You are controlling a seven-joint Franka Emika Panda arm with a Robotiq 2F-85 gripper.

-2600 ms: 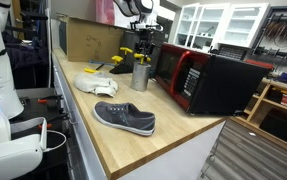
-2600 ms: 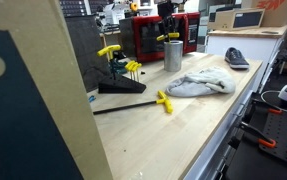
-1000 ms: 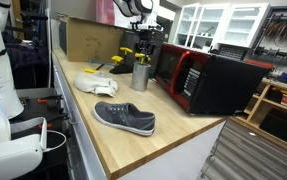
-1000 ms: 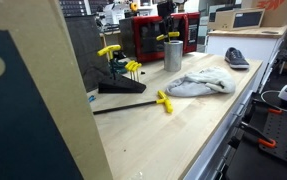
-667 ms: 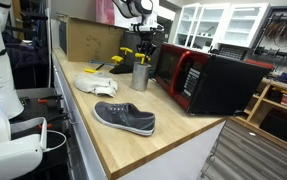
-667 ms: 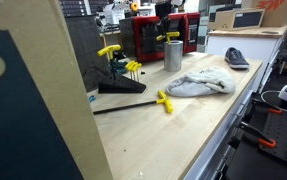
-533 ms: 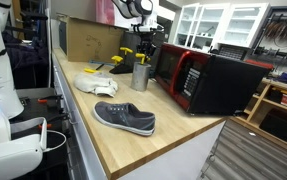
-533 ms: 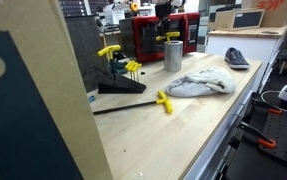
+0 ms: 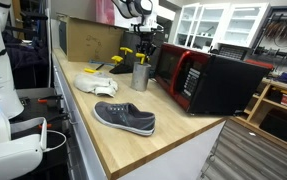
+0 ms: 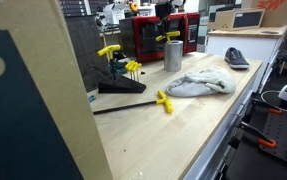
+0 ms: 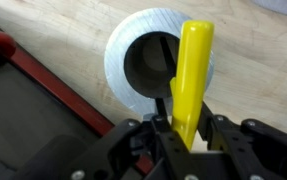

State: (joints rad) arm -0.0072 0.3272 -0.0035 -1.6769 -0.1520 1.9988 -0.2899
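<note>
A metal cup (image 9: 140, 76) stands on the wooden bench beside the microwave, also seen in an exterior view as the cup (image 10: 172, 55). A yellow-handled tool (image 11: 191, 70) stands in it with its handle sticking up above the rim. My gripper (image 11: 190, 130) hangs straight over the cup (image 11: 118, 60), and its two fingers stand open on either side of the yellow handle. In the exterior views the gripper (image 9: 143, 40) (image 10: 164, 25) sits just above the cup, with the yellow handle (image 10: 169, 37) at its tips.
A red and black microwave (image 9: 198, 78) stands close behind the cup. A white cloth (image 9: 95, 82), a grey shoe (image 9: 125, 117) and a cardboard box (image 9: 88, 40) share the bench. A hex-key stand (image 10: 118, 70) and a loose yellow tool (image 10: 164, 101) lie further along.
The gripper has shifted slightly above the cup. The cup, cloth and shoe have not moved.
</note>
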